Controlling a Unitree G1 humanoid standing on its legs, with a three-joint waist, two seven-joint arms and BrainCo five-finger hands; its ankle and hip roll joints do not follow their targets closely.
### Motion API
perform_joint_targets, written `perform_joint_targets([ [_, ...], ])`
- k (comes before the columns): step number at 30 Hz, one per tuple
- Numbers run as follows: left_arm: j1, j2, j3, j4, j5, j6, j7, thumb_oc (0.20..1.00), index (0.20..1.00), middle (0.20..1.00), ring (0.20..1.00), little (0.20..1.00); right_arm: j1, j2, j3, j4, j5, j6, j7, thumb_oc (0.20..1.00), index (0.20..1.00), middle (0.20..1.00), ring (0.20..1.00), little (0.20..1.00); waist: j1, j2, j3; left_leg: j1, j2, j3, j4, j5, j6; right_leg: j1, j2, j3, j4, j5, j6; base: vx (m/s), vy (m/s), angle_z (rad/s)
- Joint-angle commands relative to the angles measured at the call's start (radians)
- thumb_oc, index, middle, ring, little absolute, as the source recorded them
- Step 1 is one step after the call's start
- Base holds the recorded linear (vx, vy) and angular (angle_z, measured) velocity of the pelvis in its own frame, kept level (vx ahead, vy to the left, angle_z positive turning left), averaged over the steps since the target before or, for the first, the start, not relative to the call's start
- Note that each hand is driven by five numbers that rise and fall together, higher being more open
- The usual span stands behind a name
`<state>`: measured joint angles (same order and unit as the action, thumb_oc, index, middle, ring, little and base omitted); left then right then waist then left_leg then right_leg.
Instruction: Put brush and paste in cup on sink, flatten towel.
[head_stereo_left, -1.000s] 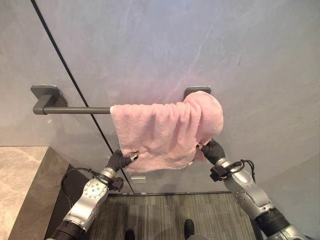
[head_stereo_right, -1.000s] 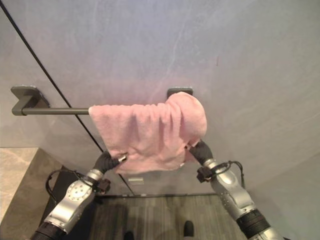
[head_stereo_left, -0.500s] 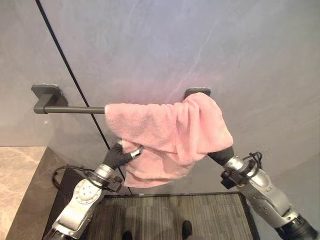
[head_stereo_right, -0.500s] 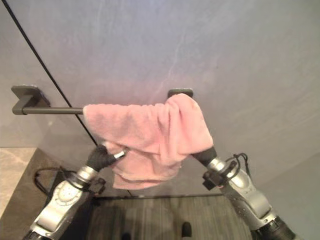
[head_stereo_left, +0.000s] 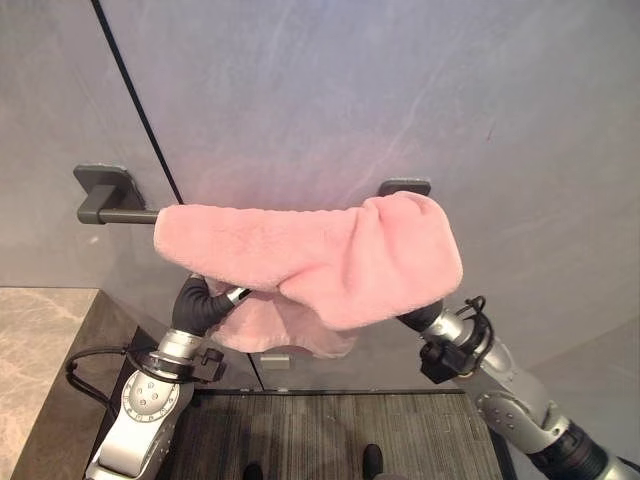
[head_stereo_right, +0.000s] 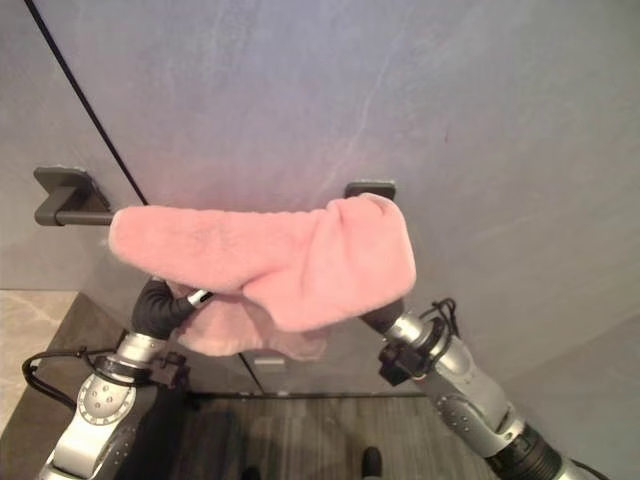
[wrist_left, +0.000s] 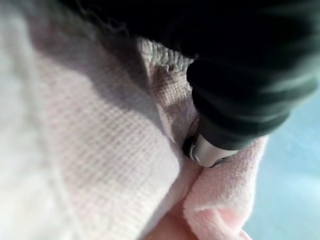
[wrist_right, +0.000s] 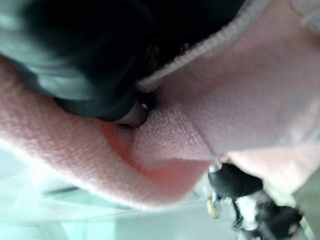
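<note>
Left eye view: pink towel (head_stereo_left: 320, 255) draped over a dark wall rail (head_stereo_left: 112, 205) on a grey wall, spread along most of the rail from just beside the left bracket to the right bracket (head_stereo_left: 404, 186); its front layer hangs deepest toward the right, a paler back layer shows below it at the middle. Left hand (head_stereo_left: 200, 303) under the towel's lower left edge, dark cover up, one silver finger tip poking out against the cloth. Right hand (head_stereo_left: 422, 318) reaches up beneath the towel's lower right corner, and its fingers are hidden by the cloth. Stone counter (head_stereo_left: 40, 370) at lower left; dark ribbed floor mat (head_stereo_left: 330, 435) below. Right eye view: same layout, towel's left end covers the rail near the left bracket (head_stereo_right: 58, 182); right arm comes up from the lower right with the hand tucked under the towel. Left wrist view: dark cover close up, a silver finger end pressed into a fold of towel, cloth bunched and pinched around it. Right wrist view: dark cover with one silver finger end buried in a fold of pink cloth; cannot tell how the rest of the fingers are set; the other hand shows small past the towel's edge.
</note>
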<state>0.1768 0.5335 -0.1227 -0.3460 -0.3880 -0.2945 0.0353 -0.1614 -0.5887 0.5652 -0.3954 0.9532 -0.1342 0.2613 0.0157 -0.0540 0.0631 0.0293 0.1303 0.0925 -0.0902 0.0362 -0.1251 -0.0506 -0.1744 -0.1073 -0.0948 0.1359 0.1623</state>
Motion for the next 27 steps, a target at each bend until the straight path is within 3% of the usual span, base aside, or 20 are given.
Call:
perform_joint_targets([
  [1, -0.006, 0.023, 0.050, -0.038, -0.045, -0.063, 0.028, 0.200, 0.200, 0.200, 0.200, 0.200, -0.078, 0.017, 0.001, -0.075, 0.040, -0.023, 0.013, 0.200, 0.200, 0.200, 0.200, 0.200, 0.015, -0.031, -0.001, -0.019, -0.005, -0.032, 0.003, 0.005, 0.001, 0.043, -0.067, 0.017, 0.008, -0.026, 0.029, 0.00, 0.000, 0.06],
  [5, -0.018, 0.014, -0.009, 0.147, 0.018, -0.035, 0.062, 0.200, 0.200, 0.200, 0.200, 0.200, -0.097, 0.028, 0.007, 0.006, -0.091, -0.030, -0.053, 0.200, 0.200, 0.200, 0.200, 0.200, 0.016, -0.027, 0.003, -0.019, -0.004, -0.032, 0.003, 0.009, 0.002, 0.045, -0.067, 0.013, 0.008, -0.024, 0.029, -0.01, 0.002, 0.04],
  [8, -0.035, 0.024, -0.011, 0.113, 0.043, -0.035, 0.065, 0.200, 0.200, 0.200, 0.200, 0.200, -0.071, 0.033, -0.048, 0.005, -0.216, -0.051, -0.090, 0.200, 0.200, 0.200, 0.200, 0.200, 0.010, -0.022, 0.006, -0.020, -0.004, -0.032, 0.003, 0.009, 0.005, 0.044, -0.066, 0.011, 0.008, -0.023, 0.030, 0.00, 0.009, 0.02],
  [13, -0.023, 0.034, 0.038, -0.004, 0.017, -0.049, 0.056, 0.200, 0.200, 0.200, 0.200, 0.200, -0.048, 0.002, -0.092, -0.116, -0.105, -0.082, -0.062, 0.200, 0.200, 0.200, 0.200, 0.200, 0.004, -0.030, 0.002, -0.022, -0.003, -0.034, 0.003, 0.008, 0.003, 0.044, -0.067, 0.012, 0.008, -0.026, 0.030, 0.00, 0.000, 0.01],
  [22, 0.005, 0.019, 0.124, -0.107, -0.005, -0.094, 0.098, 0.200, 0.200, 0.200, 0.200, 0.200, -0.027, -0.013, -0.111, -0.169, -0.108, -0.098, -0.065, 0.200, 0.200, 0.200, 0.200, 0.200, 0.004, -0.030, 0.002, -0.020, -0.003, -0.031, 0.003, 0.006, 0.003, 0.043, -0.067, 0.015, 0.008, -0.028, 0.029, 0.00, 0.000, 0.00],
  [27, 0.009, -0.034, 0.135, -0.039, 0.011, -0.113, 0.177, 0.200, 0.200, 0.200, 0.200, 0.200, -0.056, 0.058, -0.038, -0.077, -0.127, -0.092, -0.094, 0.200, 0.200, 0.200, 0.200, 0.200, 0.025, -0.031, 0.013, -0.030, -0.003, -0.041, 0.003, 0.010, 0.003, 0.042, -0.070, 0.003, 0.008, -0.028, 0.027, 0.00, -0.001, 0.01],
])
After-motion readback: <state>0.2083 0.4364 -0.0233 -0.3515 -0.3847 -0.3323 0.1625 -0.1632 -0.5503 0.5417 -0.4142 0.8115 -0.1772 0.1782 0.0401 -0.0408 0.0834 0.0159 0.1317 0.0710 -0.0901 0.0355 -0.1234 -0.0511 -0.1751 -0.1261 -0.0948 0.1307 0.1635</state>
